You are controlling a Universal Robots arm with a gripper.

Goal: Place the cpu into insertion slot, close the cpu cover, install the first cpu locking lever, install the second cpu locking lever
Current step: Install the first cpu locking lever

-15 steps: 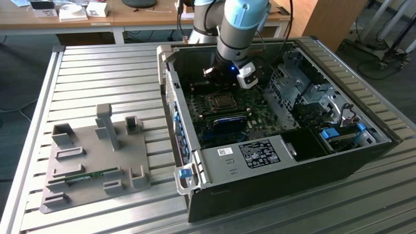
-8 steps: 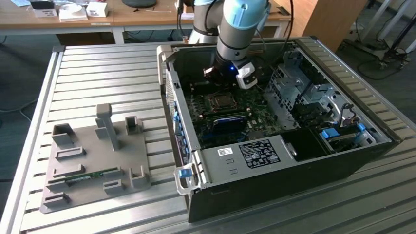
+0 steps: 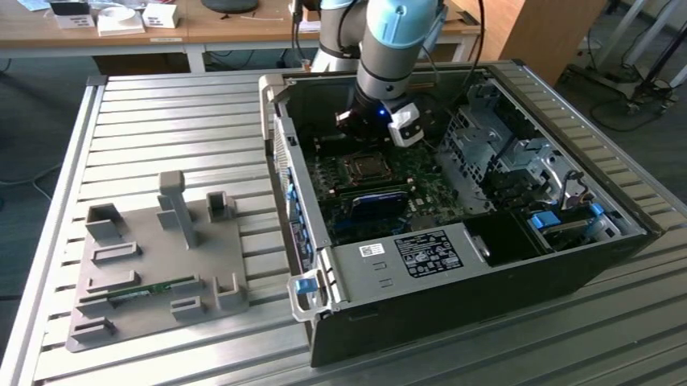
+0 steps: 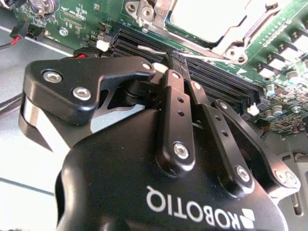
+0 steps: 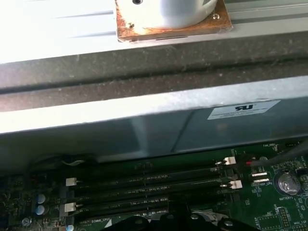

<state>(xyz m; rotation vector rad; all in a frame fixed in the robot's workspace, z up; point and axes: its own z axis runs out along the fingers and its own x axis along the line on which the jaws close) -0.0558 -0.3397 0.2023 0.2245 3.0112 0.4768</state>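
Reaching down into the open computer case (image 3: 451,273) in the exterior view, the gripper (image 3: 363,135) is hanging just above the green board. It is sitting on the far side of the insertion slot (image 3: 363,166), presumably because the work is going on at the socket itself. The case is lying on its side on the slatted table (image 3: 161,121), so the board is facing up toward the arm. A grey fixture tray (image 3: 150,265) is sitting well apart on the exterior view's left.

In the second wrist view the gripper (image 4: 166,62) is showing its fingers (image 4: 175,106) drawn together with nothing visible between them. The tips are hovering over the long black memory slots (image 4: 216,82). Just beyond, the cpu (image 4: 207,14) is lying flat in the socket with its silvery top up. The cpu cover (image 4: 243,33) is resting down over its edges, so I am judging the chip seated and the cover lowered. Whether either locking lever is latched, I cannot tell. Fingers pressed together like this would be suiting a push on a thin lever rather than a grasp.

In the first wrist view the memory slots (image 5: 149,185) are running along the board below the grey case wall (image 5: 144,130). The gripper (image 5: 175,221) is sitting close over them.
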